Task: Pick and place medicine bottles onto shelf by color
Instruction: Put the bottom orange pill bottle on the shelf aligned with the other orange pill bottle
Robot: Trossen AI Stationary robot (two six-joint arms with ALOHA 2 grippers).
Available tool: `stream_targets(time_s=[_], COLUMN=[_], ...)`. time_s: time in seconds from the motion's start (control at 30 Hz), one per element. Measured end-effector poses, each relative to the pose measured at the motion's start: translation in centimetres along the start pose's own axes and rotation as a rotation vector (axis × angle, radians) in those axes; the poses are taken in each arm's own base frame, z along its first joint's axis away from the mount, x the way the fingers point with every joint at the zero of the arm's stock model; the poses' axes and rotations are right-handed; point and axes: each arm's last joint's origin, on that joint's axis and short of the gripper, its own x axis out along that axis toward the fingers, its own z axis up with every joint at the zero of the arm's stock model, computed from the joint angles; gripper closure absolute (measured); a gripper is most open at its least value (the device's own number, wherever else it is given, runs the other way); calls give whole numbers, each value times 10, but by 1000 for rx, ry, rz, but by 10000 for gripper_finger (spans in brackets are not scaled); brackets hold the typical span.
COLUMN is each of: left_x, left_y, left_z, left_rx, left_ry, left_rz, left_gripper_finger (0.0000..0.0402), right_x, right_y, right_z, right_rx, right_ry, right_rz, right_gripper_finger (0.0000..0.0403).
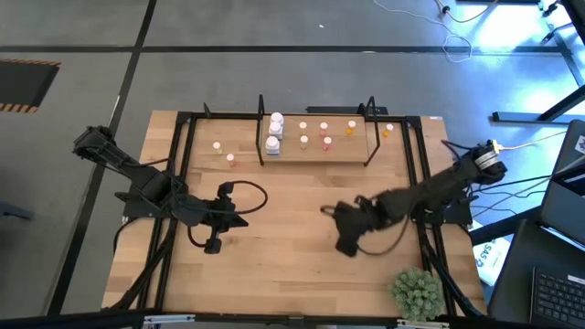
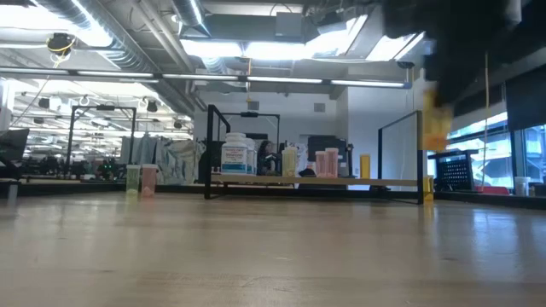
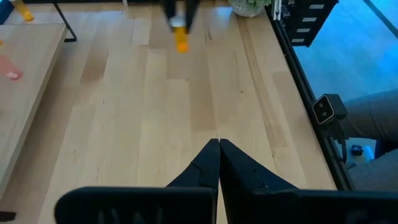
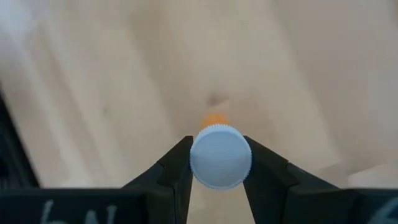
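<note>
We saw the right gripper (image 4: 219, 163) clenched on 1 small orange bottle (image 4: 213, 121), its 2 dark fingers (image 4: 172, 167) pressing the white cap (image 4: 221, 157) from either side. In the right wrist view the cap faced the camera and the orange body ran straight away from it toward the wood, so the bottle's long axis lay along the gripper's line of sight, cap up and base toward the table (image 1: 292, 283). The left wrist view showed the same bottle (image 3: 181, 41) hanging upright beneath the dark fingers, clear of the tabletop. From above, the right gripper (image 1: 327, 211) sat over the open middle of the table, well in front of the shelf (image 1: 315, 153), and the bottle itself was hidden under the arm there.

The left gripper (image 3: 219, 163) was closed with nothing in it, fingertips pressed together, and it waited over the left half of the table (image 1: 239, 219).

On the shelf stood the other bottles, all upright: 3 chunky white ones (image 1: 274, 134) at the left end, then several small pink, cream and orange ones (image 1: 324, 133) spread toward the right. 2 small bottles (image 1: 223, 153) stood on the table just left of the shelf. In the low view their colours looked greenish and pink, though we could not be sure of that. A green bushy plant (image 1: 417, 292) sat at the near right corner.
</note>
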Motion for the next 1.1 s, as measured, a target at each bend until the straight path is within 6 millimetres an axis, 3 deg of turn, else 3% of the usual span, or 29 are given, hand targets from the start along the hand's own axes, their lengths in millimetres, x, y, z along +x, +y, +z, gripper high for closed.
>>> stream_targets(time_s=[0.3,0.47,0.73,1.1], left_x=[0,0,4,16], left_y=[0,1,20,67], left_z=[0,0,7,14], left_rx=[1,-6,-85,-182], left_ry=[2,-1,-92,-93], left_rz=[0,7,269,496], left_gripper_finger=[401,401,401,401], right_x=[-25,-43,-52,-59], right_y=[-51,-83,-132,-184], right_z=[61,86,103,116], right_rx=[96,154,243,325], right_ry=[-50,-79,-74,-101], right_rz=[-84,-179,-305,-380], right_gripper_finger=[281,281,281,281])
